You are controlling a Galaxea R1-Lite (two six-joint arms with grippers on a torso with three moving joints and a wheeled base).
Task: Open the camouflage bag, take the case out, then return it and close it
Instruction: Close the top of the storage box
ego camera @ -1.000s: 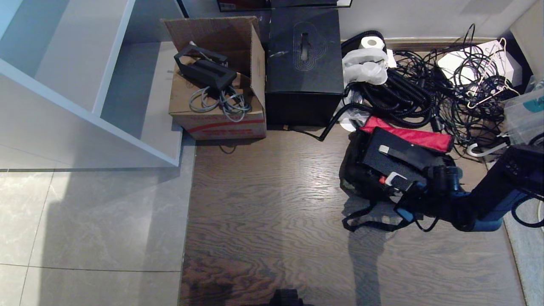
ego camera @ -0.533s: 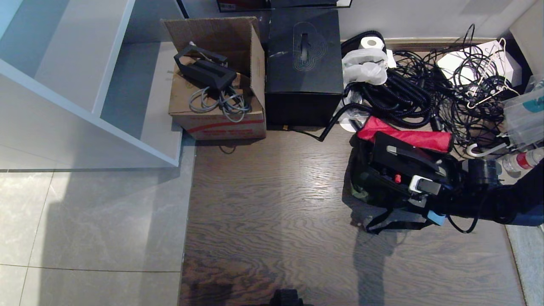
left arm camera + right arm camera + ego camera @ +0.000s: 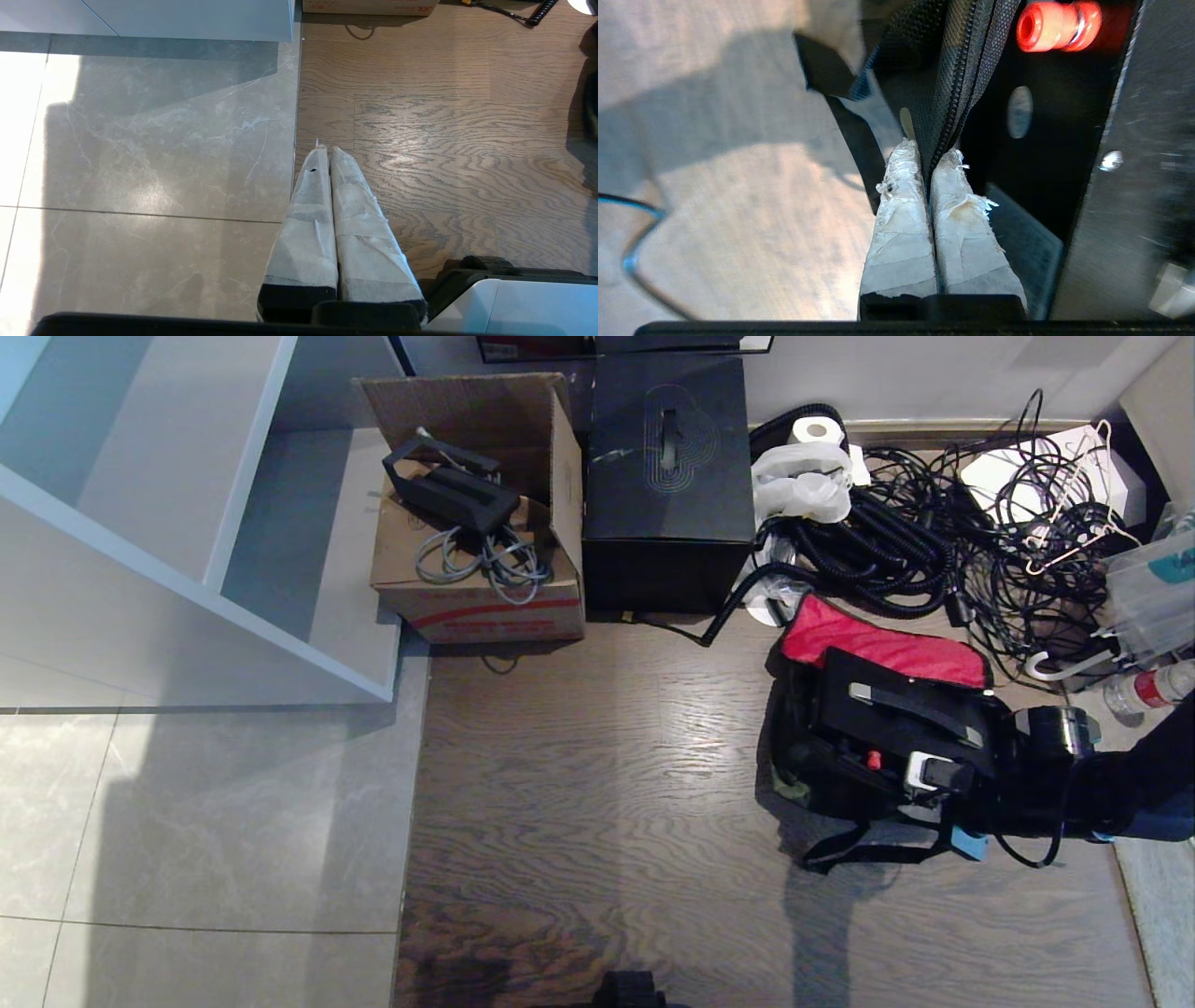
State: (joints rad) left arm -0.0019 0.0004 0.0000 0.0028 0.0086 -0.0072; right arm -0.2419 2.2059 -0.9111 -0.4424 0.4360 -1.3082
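Bag (image 3: 812, 775) of soft fabric holds a hard flat case (image 3: 896, 723); taped right gripper (image 3: 927, 156) pinches its toothed zip edge (image 3: 959, 70).

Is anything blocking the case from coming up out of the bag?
Nothing visible does. The bag has its red lid folded back, leaving the case and its handle uncovered. The right gripper is shut on the zip edge beside the case, not over it.

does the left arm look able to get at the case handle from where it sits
Probably not as things stand. The left gripper hangs shut over bare floor, far to the left, while the case sits in the camouflage bag on the right, with the right gripper pinching its zip edge.
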